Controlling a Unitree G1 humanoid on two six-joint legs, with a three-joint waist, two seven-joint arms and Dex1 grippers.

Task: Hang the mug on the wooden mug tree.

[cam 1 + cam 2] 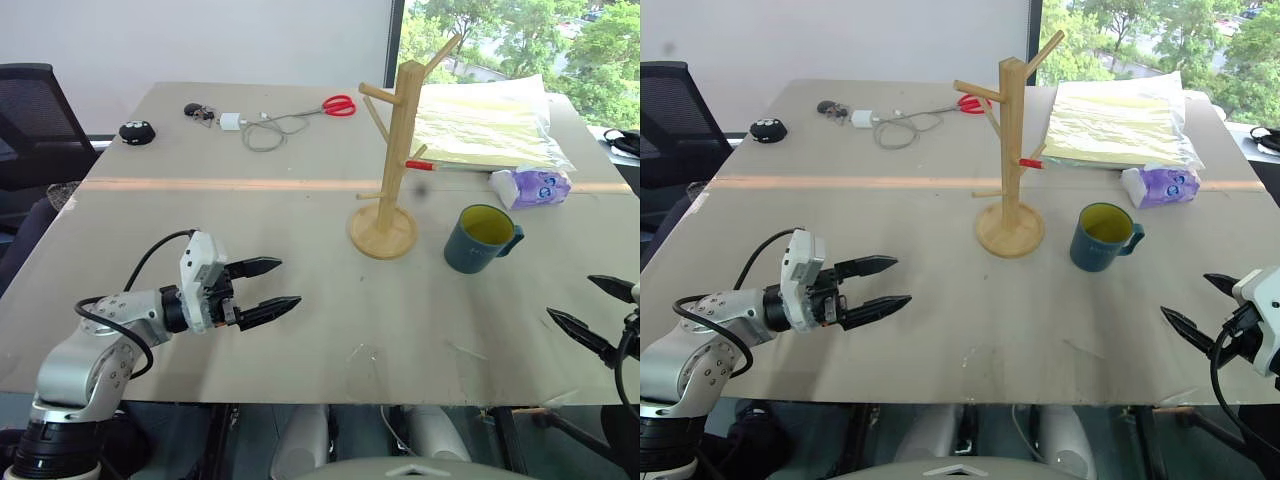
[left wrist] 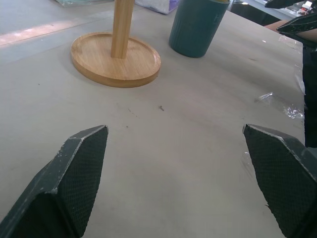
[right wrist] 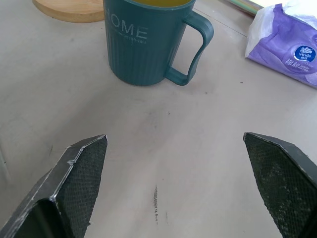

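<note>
Right wrist view: mug (image 3: 143, 44) stands ahead of the spread-fingered right tool (image 3: 176, 186).

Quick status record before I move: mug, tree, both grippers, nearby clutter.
mug: upright on the table, right of the tree base, handle toward the tissue pack, not hung
wooden mug tree: upright, pegs bare
left gripper: open, over the table, holding nothing
right gripper: open, short of the mug, holding nothing
tissue pack: purple, behind the mug
scissors: red handles, far side of the table
</note>
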